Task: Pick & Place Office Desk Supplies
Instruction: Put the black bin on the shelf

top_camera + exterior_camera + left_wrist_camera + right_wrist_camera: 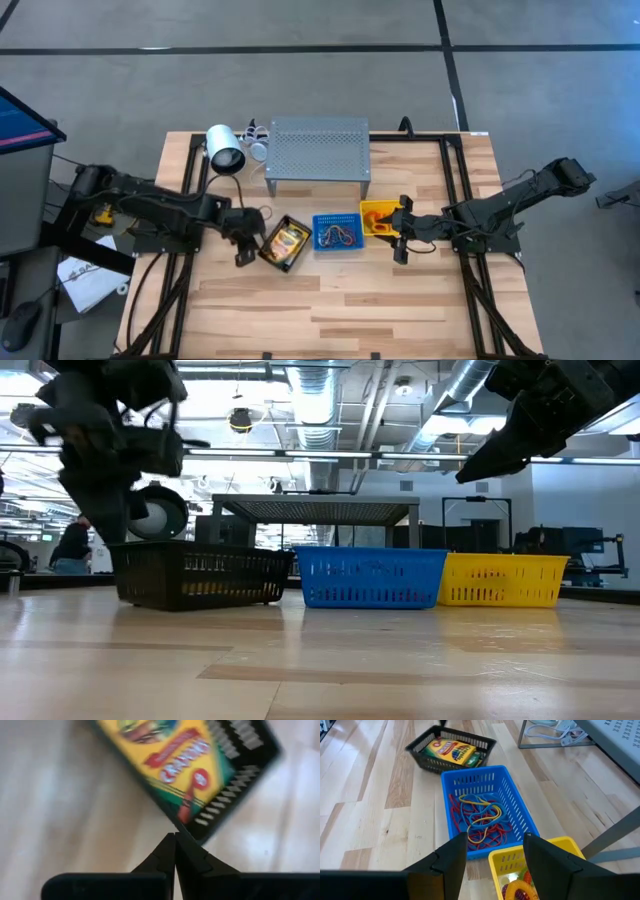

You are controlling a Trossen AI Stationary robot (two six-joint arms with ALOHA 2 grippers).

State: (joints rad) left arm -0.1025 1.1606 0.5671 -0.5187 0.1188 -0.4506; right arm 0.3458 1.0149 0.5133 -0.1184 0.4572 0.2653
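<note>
A black basket (284, 243) on the table holds yellow-and-green crayon packs (170, 755). To its right stand a blue basket (336, 233) with a tangle of coloured band loops (480, 822) and a yellow basket (378, 218) holding orange items. My left gripper (175, 851) is shut, with nothing between its fingers. It hangs at the black basket's left corner (200, 836), pointing steeply down. My right gripper (495, 857) is open and holds nothing. It hovers above the yellow basket's right end, slanting down toward the blue basket. My left gripper's shut fingertips (172, 842) stand right beside the black basket's corner. I cannot tell whether they touch it.
A grey perforated metal shelf (318, 148) stands at the far middle of the table. A white cylindrical lamp-like object (226, 148) and some cables lie to its left. Bare wood (330, 310) stretches along the near side.
</note>
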